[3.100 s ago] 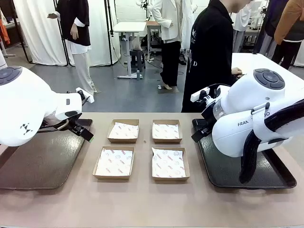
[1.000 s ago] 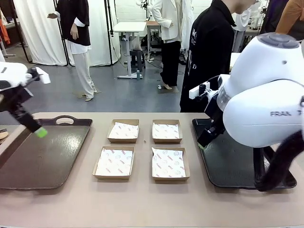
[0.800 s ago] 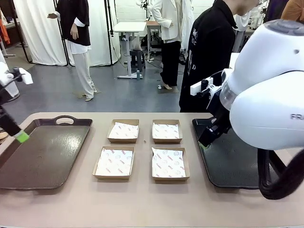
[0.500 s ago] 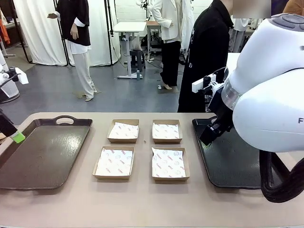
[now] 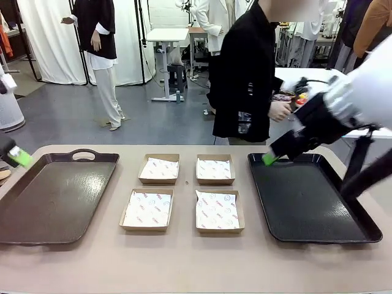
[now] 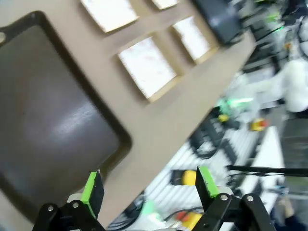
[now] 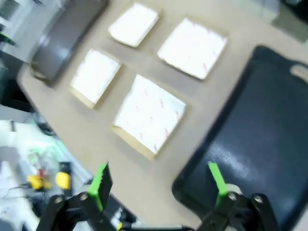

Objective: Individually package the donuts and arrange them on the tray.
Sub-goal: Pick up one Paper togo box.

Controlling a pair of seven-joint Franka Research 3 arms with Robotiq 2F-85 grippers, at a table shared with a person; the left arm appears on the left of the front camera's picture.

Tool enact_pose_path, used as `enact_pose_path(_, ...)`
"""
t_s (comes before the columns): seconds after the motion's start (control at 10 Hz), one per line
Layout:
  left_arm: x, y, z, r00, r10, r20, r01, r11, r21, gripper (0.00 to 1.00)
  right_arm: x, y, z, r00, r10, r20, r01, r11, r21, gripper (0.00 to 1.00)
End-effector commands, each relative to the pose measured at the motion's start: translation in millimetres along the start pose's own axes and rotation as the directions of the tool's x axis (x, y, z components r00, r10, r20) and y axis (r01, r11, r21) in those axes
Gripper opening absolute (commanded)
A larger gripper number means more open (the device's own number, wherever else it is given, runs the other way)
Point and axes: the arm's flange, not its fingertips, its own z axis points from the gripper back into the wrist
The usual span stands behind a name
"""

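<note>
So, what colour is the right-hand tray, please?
Black; the tray shows best in the front view.

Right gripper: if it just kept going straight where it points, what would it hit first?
Likely the paper-lined box beside the black tray, or the table right next to it; the open right gripper hangs well above, so depth is unclear.

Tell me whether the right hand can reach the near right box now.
Probably yes: the right hand hangs open over the far edge of the right tray, and nothing stands between it and the box.
</note>
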Motion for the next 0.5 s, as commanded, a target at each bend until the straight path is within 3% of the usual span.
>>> enact_pose_path(0.0, 17, 38, 18, 0.959, 0.274, 0.068, -0.23, 0.899, -0.373, 1.0, -59, -47, -2, 0.937, -0.314, 0.152, 0.17, 0.792, 0.586, 1.0)
enact_pose_path(0.1, 12, 58, 22, 0.93, 0.366, 0.042, -0.305, 0.827, -0.473, 1.0, -72, -69, 1, 0.917, -0.374, 0.139, 0.186, 0.711, 0.678, 1.0)
enact_pose_path(0.2, 6, 75, 26, 0.902, 0.432, 0.002, -0.373, 0.782, -0.499, 1.0, -85, -88, 5, 0.903, -0.412, 0.12, 0.204, 0.659, 0.724, 1.0)
enact_pose_path(0.4, -15, 114, 39, 0.837, 0.547, -0.007, -0.468, 0.711, -0.525, 1.0, -109, -114, 16, 0.876, -0.464, 0.132, 0.217, 0.622, 0.752, 1.0)
